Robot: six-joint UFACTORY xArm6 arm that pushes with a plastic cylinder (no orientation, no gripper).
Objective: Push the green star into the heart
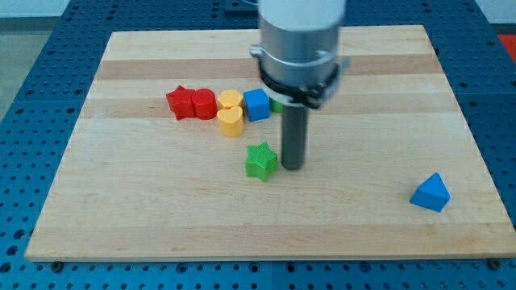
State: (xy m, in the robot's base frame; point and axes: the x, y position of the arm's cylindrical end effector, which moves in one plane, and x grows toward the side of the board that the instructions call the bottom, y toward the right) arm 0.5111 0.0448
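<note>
Blue triangle [430,193]: nearest of all, alone at the view's lower right, well apart from every other block.
Surface [145,217]: pale wood board, lying on a blue perforated bench.
Green star [261,160]: sits near the board's middle, just below the main cluster, flat on the surface, on its own and touching no other block.
My tip [292,167]: down at the surface, just to the view's right of the green star, close beside it; whether it actually touches the star, I cannot tell.
Rod: dark, straight, upright, rising from the tip into the big grey arm housing at the view's top.
Hand: there is none on this arm, just the rod, so nothing to report as apart or together.
Yellow heart [230,122]: up and to the view's left of the green star, a clear gap between them.
Yellow block [230,100]: right behind the heart, touching or nearly so; shape looks rounded, hard to call.
Blue cube [256,105]: just to the view's right of the two yellows, near the rod.
Green sliver [276,105]: a bit of another green block peeking out beside the blue cube, mostly hidden by the arm.
Red blocks [192,103]: two reds side by side at the cluster's left end, the left one star-like, the right one blockier.
</note>
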